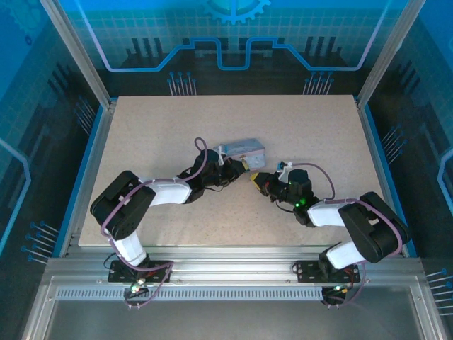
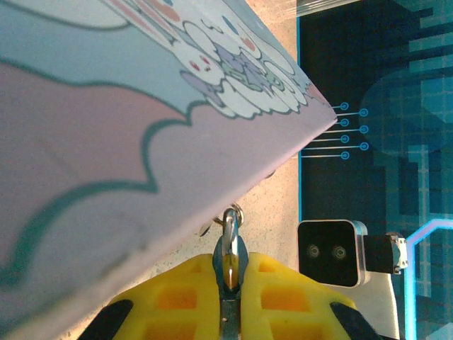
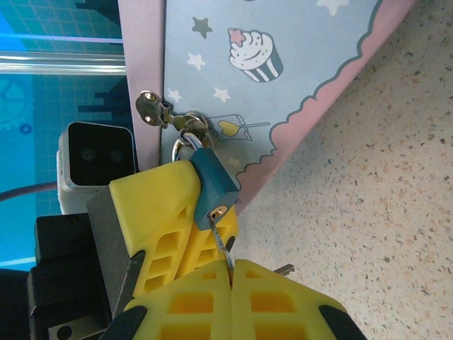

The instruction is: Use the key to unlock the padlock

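Observation:
The padlock [image 3: 212, 180] is a small dark teal block, and its shackle [image 3: 185, 145] hangs from the hasp [image 3: 150, 106] of the pale blue cartoon-printed tin [image 3: 283, 85]. My left gripper [image 2: 230, 265] is shut on the padlock [image 2: 231, 256], seen edge-on with its shackle [image 2: 229, 225] pointing up toward the tin [image 2: 106, 127]. My right gripper [image 3: 228, 268] is shut on the key [image 3: 222, 237]. The blade rises from between the fingers and its tip meets the brass keyhole [image 3: 221, 210]. How deep the key sits I cannot tell. From above, the left gripper [image 1: 236, 168] and right gripper [image 1: 256, 181] meet beside the tin [image 1: 241, 149].
The tin lies on the speckled table [image 1: 163, 127], a little behind the centre. A second small key [image 3: 284, 269] pokes out beside my right fingers. The left gripper's yellow finger [image 3: 159, 205] sits close to the right one. Metal rails edge the table [image 1: 212, 265].

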Available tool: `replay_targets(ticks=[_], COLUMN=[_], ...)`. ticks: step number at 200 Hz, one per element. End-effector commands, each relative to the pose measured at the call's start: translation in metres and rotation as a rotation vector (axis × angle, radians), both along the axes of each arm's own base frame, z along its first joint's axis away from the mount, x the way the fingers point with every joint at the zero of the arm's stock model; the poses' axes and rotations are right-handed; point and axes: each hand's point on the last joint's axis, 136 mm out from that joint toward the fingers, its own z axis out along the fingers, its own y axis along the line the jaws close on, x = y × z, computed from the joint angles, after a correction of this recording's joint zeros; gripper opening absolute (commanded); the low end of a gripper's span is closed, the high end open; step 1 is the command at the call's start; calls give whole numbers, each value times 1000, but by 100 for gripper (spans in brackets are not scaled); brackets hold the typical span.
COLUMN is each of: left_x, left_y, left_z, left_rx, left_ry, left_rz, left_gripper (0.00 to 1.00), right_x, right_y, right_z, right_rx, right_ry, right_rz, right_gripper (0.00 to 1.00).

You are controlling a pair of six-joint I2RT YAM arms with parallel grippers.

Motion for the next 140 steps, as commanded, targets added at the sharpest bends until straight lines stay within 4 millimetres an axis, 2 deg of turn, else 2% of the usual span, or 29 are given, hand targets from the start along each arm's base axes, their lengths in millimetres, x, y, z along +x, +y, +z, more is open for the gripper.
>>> replay_targets(ticks=[1, 140], left_x=[2, 1], left_y=[0, -1], left_z=[3, 1], left_rx=[-27, -42], left_ry=[-14, -12], left_rz=[-6, -5], left_gripper=[0, 0], right_x=[0, -1], right_y=[0, 0], right_z=[2, 6], right_rx=[11, 2], right_ry=[-21, -42], right_rz=[-31, -90], right_gripper=[0, 0])
